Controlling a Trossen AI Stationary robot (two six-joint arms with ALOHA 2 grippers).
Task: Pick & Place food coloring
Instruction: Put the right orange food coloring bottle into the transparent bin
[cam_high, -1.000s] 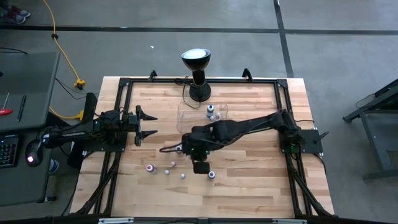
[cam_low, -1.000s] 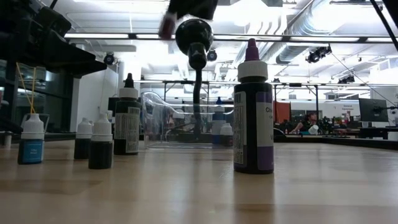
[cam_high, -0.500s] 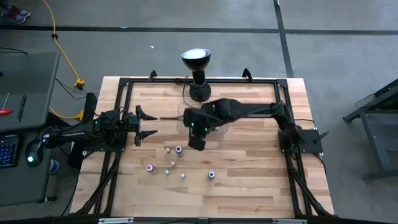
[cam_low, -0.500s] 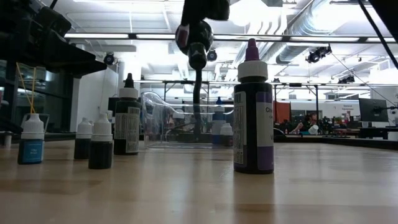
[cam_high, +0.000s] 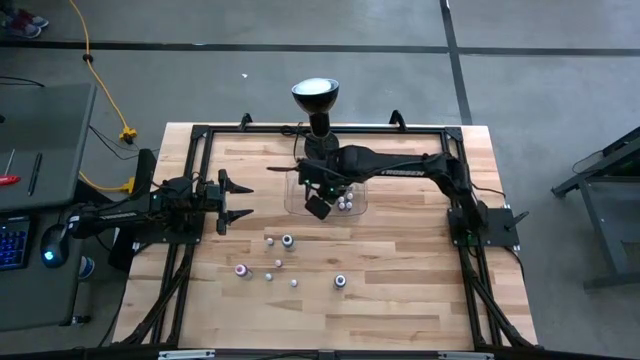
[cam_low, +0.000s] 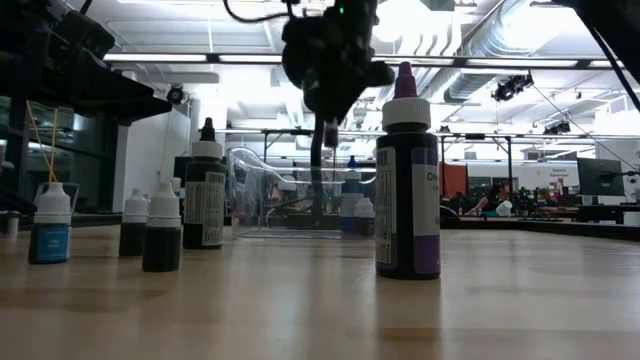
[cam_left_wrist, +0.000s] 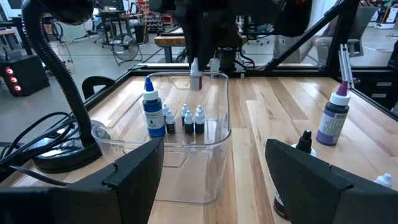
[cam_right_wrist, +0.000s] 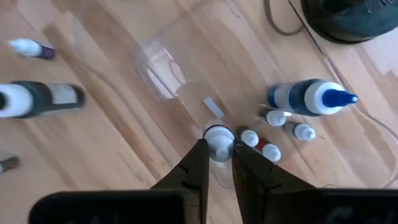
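Small food coloring bottles (cam_high: 287, 241) stand scattered on the wooden table's middle and near part. A few more, with a taller blue one (cam_left_wrist: 150, 112), stand inside the clear plastic tray (cam_high: 298, 192) at the far middle. My right gripper (cam_high: 318, 206) hangs over that tray, shut on one tiny pinkish bottle (cam_left_wrist: 196, 74). My left gripper (cam_high: 240, 201) waits open at the table's left side, pointing level toward the tray (cam_left_wrist: 214, 134). My right gripper pinches the tiny bottle between its two fingertips (cam_right_wrist: 200, 152), coming from above and pointing steeply down. In the left wrist view the fingers are on the bottle's whitish upper part (cam_left_wrist: 195, 63), and the pinkish body hangs upright below them. It is lifted clear, above the tray's inside.
A black gooseneck lamp (cam_high: 316, 98) stands just beyond the tray, its base (cam_right_wrist: 357, 18) close to the right gripper. A tall purple bottle (cam_low: 407, 185) and a black one (cam_low: 206, 190) stand near the low camera. Bare wood lies to the tray's right.
My right gripper has carried the tiny bottle from the table's middle toward the far edge, coming over the clear tray. It has rolled about its wrist and sunk a little on the way. The bottle has stayed in the hold, clear of the table.
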